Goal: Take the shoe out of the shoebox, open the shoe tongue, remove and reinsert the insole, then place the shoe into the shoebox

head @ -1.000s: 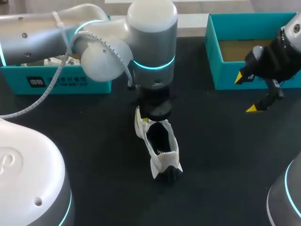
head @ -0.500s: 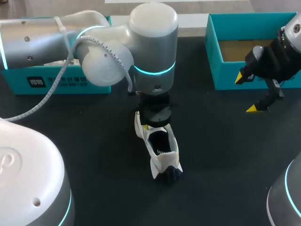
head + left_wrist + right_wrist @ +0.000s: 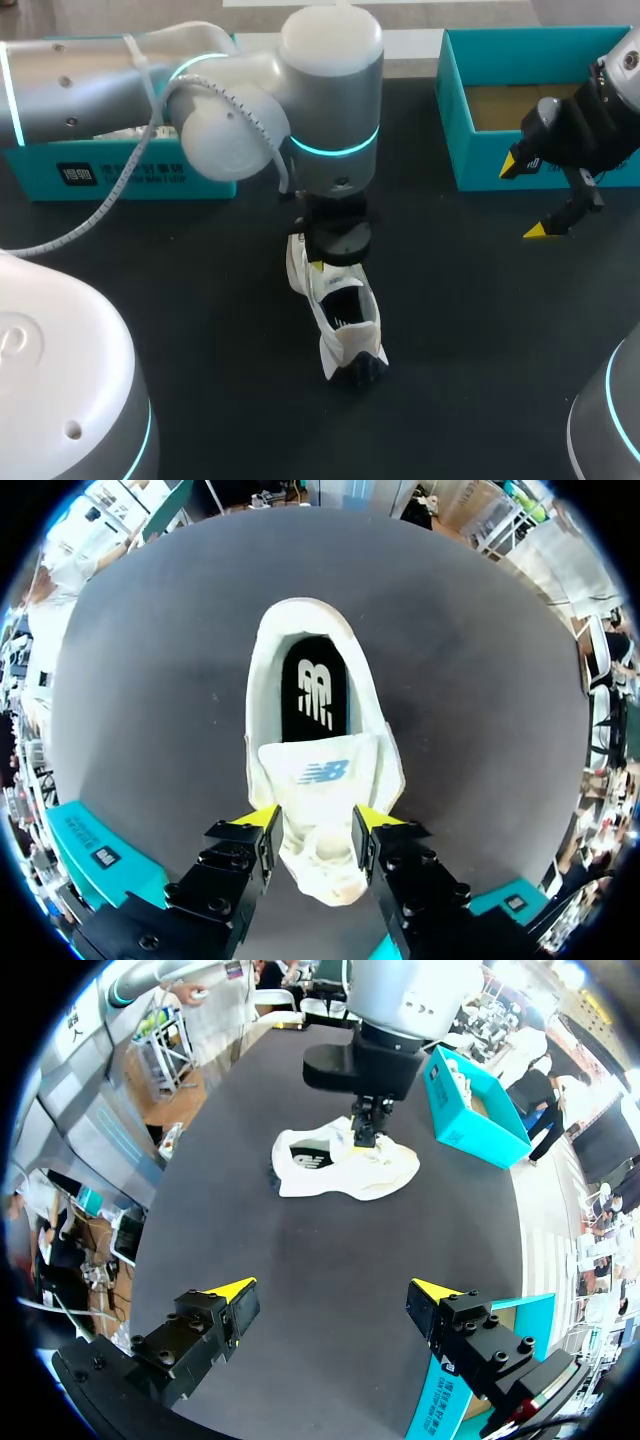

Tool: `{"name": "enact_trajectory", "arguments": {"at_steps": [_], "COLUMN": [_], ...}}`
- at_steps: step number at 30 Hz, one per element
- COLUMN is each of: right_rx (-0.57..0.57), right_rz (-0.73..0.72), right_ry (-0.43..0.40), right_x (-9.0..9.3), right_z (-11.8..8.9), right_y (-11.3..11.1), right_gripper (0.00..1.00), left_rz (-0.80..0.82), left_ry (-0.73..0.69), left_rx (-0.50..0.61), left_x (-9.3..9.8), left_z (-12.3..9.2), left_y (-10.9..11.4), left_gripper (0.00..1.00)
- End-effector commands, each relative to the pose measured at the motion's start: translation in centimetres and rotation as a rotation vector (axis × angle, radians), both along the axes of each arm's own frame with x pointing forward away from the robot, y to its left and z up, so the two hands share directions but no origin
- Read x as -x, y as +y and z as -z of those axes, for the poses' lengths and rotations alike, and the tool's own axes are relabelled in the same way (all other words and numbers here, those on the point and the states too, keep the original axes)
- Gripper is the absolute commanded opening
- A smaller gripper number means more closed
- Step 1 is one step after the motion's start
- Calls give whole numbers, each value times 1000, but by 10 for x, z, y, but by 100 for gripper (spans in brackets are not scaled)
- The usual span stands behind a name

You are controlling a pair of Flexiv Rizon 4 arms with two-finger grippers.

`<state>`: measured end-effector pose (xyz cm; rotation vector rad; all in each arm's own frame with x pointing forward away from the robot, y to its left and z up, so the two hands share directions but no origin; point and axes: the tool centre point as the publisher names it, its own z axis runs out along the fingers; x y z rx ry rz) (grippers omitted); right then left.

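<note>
A teal box point(image 3: 120, 175) sits on the black desk point(image 3: 220, 330) at about 10 o'clock from the shoe, partly under my left arm. That arm comes in from the left and points straight down over the middle of the desk. My left hand point(image 3: 318, 820) is part open over the front of the white shoe point(image 3: 345, 320), its yellow tips above it just ahead of the tongue point(image 3: 325, 770). The shoe lies on the desk outside both boxes, its toe end at 11 o'clock and its heel toward 5 o'clock. The black insole point(image 3: 315, 690) shows inside the opening. A second teal box point(image 3: 470, 160) stands open at 2 o'clock from the shoe, well apart from it. My right hand point(image 3: 523, 198) hangs above the desk just in front of that box, fingers spread with nothing between them.
</note>
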<state>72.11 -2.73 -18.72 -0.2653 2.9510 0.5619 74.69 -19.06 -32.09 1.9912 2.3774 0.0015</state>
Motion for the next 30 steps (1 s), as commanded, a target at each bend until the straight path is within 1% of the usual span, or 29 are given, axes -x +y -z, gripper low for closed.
{"name": "enact_trajectory", "arguments": {"at_steps": [1, 3, 5, 8, 12, 17, 22, 25, 26, 27, 28, 29, 30], "right_rx": [4, 4, 4, 4, 4, 4, 4, 4, 4, 4, 4, 4, 4], "right_rz": [1, 1, 1, 1, 1, 1, 1, 1, 1, 1, 1, 1, 1], "right_ry": [1, 1, 1, 1, 1, 1, 1, 1, 1, 1, 1, 1, 1], "right_x": [-1, -1, -1, -1, -1, -1, -1, -1, -1, -1, -1, -1, -1], "right_z": [1, 1, 1, 1, 1, 1, 1, 1, 1, 1, 1, 1, 1], "right_y": [2, 2, 2, 2, 2, 2, 2, 2, 2, 2, 2, 2, 2], "right_gripper": [100, 100, 100, 100, 100, 100, 100, 100, 100, 100, 100, 100, 100], "left_rz": [-1, 6, 9, 0, -3, -44, -149, -261, -339, -453, -580, -682, -682], "left_ry": [12, 25, 28, 45, 55, 53, 57, 33, 4, -7, -51, -57, -57], "left_rx": [8, 6, 3, 10, 5, 22, 51, 61, 79, 93, 93, 126, 126], "left_x": [3, 8, 13, 19, 28, 35, 41, 48, 49, 51, 52, 55, 55], "left_z": [2, 7, 13, 18, 25, 11, -6, -15, -18, -22, -25, -29, -29], "left_y": [2, -1, -3, -5, -9, -3, 10, 17, 20, 22, 25, 29, 29], "left_gripper": [42, 38, 38, 42, 42, 44, 44, 44, 45, 47, 53, 84, 100]}}
